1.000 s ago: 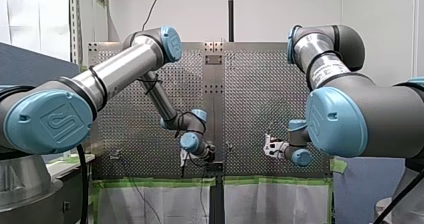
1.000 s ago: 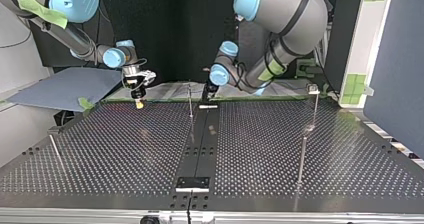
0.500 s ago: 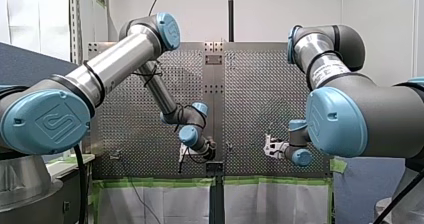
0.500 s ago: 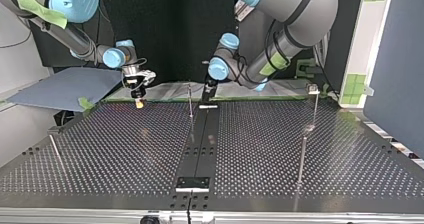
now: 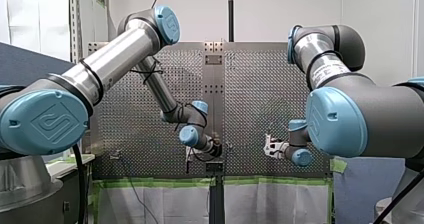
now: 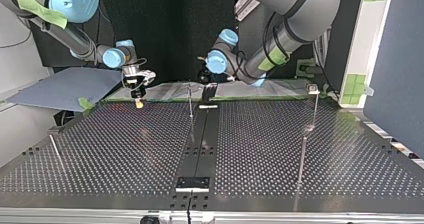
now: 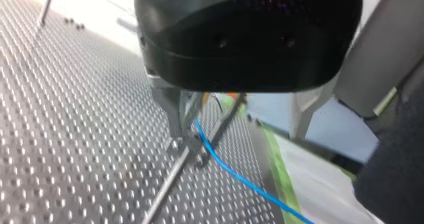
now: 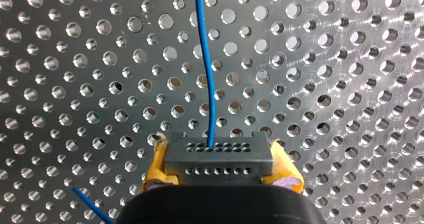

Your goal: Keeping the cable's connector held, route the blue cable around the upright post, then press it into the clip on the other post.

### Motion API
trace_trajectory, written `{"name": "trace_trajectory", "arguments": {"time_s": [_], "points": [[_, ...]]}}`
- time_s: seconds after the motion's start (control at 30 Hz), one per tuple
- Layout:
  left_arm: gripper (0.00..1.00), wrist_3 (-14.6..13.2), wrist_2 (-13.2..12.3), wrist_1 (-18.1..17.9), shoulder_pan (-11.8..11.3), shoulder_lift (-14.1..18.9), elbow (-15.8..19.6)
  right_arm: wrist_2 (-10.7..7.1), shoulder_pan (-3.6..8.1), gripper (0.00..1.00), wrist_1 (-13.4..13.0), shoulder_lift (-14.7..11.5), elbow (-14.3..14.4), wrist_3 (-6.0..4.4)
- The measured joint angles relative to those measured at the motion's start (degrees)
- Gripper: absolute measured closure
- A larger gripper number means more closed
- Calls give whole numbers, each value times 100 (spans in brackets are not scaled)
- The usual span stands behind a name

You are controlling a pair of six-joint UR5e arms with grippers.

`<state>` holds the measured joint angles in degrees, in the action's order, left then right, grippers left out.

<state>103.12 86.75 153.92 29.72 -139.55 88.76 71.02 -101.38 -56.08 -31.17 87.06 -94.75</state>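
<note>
In the right wrist view my right gripper (image 8: 218, 170) is shut on the grey connector (image 8: 217, 156), which sits between its yellow pads (image 8: 155, 170). The blue cable (image 8: 207, 74) runs straight ahead from the connector over the perforated table. In the left wrist view my left gripper (image 7: 240, 129) stands open. The blue cable (image 7: 225, 166) passes between its metal fingers (image 7: 175, 109), close to one of them and next to a thin upright post (image 7: 170, 184). In the top view my left gripper (image 6: 207, 90) hangs just beside that centre post (image 6: 190, 103), and my right gripper (image 6: 138, 98) is further to the view's left.
A taller post with a clip on top (image 6: 313, 90) stands at the top view's right, with another post (image 6: 302, 151) nearer the camera. A short post (image 6: 55, 149) stands at that view's left. A dark centre strip (image 6: 200, 139) runs across the table.
My left arm has lifted its elbow and swung its gripper toward the front view's right, closer to the centre post. My right arm has not moved.
</note>
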Motion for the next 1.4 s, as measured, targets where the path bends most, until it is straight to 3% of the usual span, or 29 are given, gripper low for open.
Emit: {"name": "trace_trajectory", "arguments": {"time_s": [0.23,0.83,1.03,1.2,1.4], "points": [[1,144,-215,-71,19,3,3,2,0,100,22,0,0,-8],[1,260,-123,-22,26,3,3,3,0,100,26,0,-1,-10],[1,31,135,154,52,144,117,1,0,100,26,0,0,-16],[1,-230,462,-28,110,456,420,10,3,100,56,0,-1,-14],[1,-122,819,-368,154,811,775,17,15,100,69,0,-1,-16]]}}
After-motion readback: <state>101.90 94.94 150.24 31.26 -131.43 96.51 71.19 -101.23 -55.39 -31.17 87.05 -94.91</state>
